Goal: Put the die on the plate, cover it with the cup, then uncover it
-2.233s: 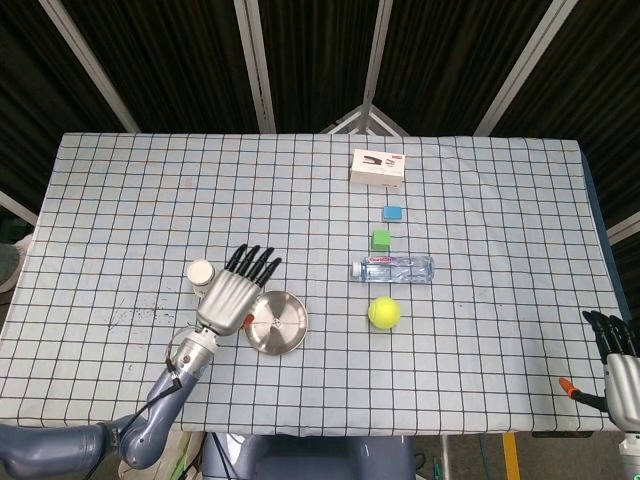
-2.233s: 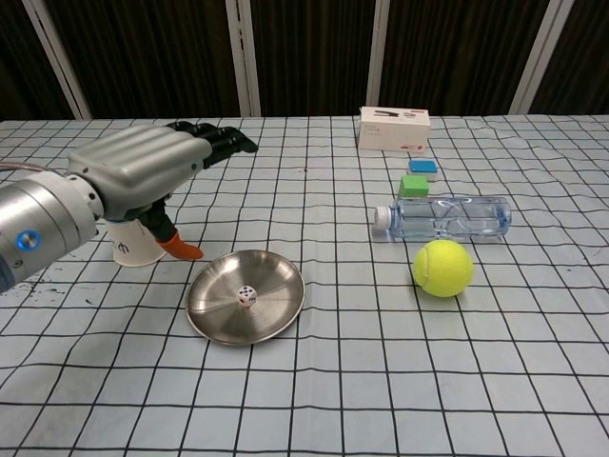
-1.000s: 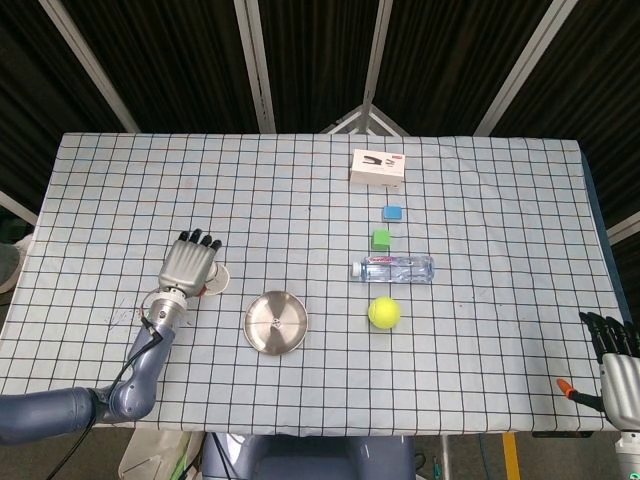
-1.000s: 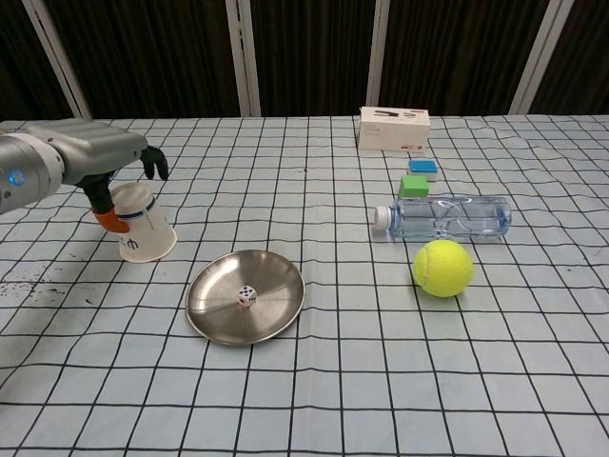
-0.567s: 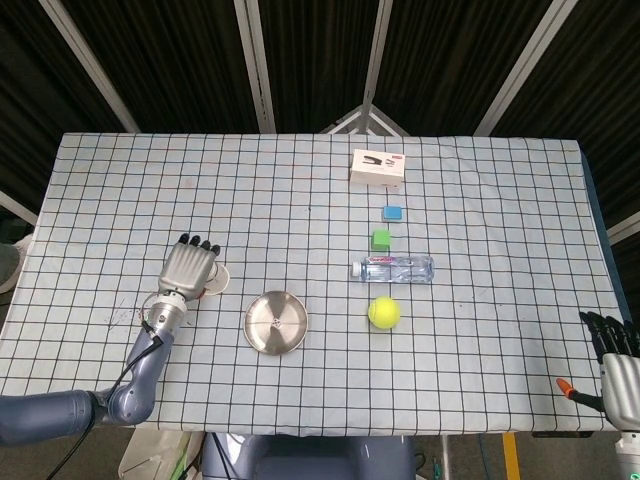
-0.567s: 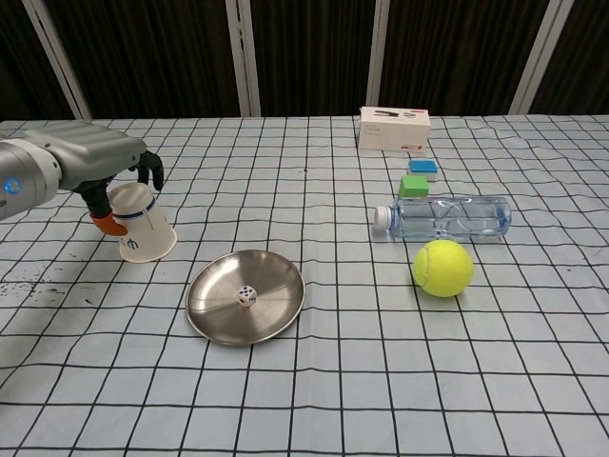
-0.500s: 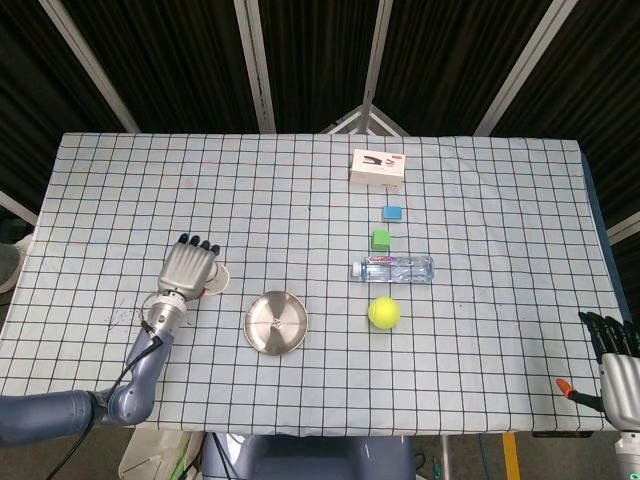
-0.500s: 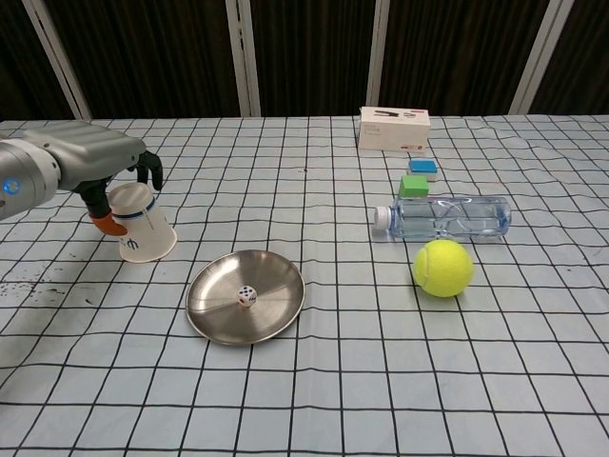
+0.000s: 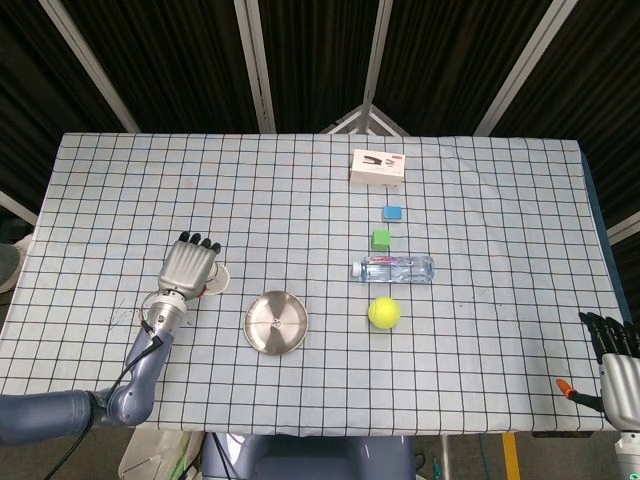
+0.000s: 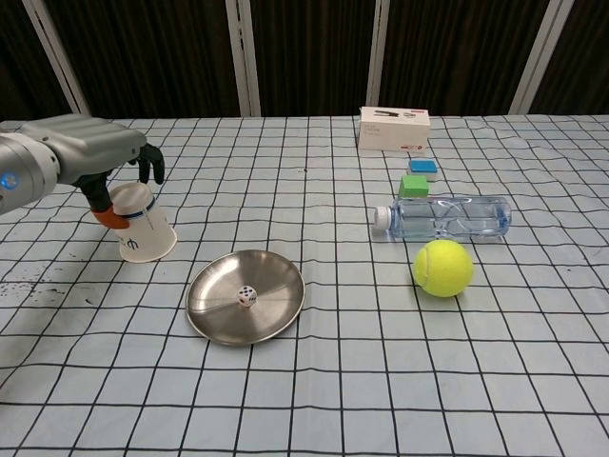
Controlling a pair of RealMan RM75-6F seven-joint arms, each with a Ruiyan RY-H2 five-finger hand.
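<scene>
Bright, even overhead light; soft shadows, sharp focus, dark backdrop, mild plate (image 10: 276, 314) glare.

A checked table (image 9: 480, 230) fills the middle of the frame under dark slatted panels. At lower left, the left hand (image 9: 188, 267) lies over a white cup (image 9: 217, 277), only the cup's edge showing beside it; whether it grips the cup cannot be told. Just right of it sits a round metal plate (image 9: 277, 322). Right of centre, from top down, stand a white box (image 9: 378, 168), a blue block (image 9: 393, 213), a green block (image 9: 380, 239), a lying water bottle (image 9: 392, 268) and a yellow ball (image 9: 384, 313). The right hand (image 9: 612, 352) shows at the lower right corner, off the table.
</scene>
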